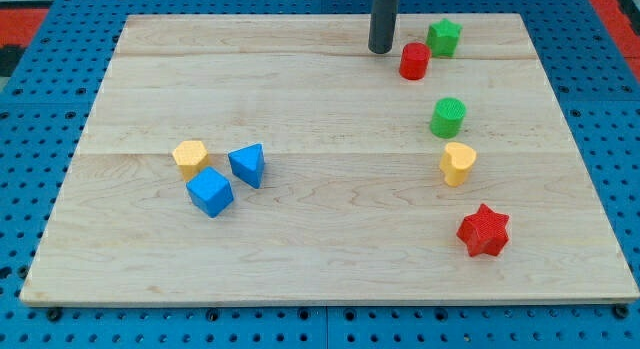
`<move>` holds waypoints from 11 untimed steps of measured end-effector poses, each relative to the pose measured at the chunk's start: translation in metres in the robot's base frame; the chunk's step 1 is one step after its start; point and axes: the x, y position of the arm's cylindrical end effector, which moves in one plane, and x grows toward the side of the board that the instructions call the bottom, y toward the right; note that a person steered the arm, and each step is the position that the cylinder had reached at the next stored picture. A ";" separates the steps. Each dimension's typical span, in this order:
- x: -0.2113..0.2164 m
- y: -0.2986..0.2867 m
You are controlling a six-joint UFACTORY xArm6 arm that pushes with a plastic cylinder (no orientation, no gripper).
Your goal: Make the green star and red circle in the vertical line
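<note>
I have my tip (381,50) down on the wooden surface (300,239) near the view's top, just to the view's left of the red circle (414,61); from here I cannot tell whether it touches the block or stands a hair apart. The green star (444,37) sits just up and to the view's right of the red circle, the two almost touching. There are no fingers on this rig, only the rod, so nothing is gripped and nothing can be; it only pushes.

I judge the lining-up step is in hand. The red circle lies a little to the view's left of the star, so the pair runs on a slant, not straight up and down. The next move, as I read it, calls for a short, gentle push of the red circle toward the view's right until it sits directly below the star, without knocking the star or the green cylinder (448,117) further down.

No containers are on the surface. The other blocks lie loose: a yellow block (458,162), a red star (484,230), and well apart at the view's left another yellow block (189,157), a blue cube (209,192) and a blue wedge-like block (247,164).
</note>
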 end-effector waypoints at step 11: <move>0.134 0.064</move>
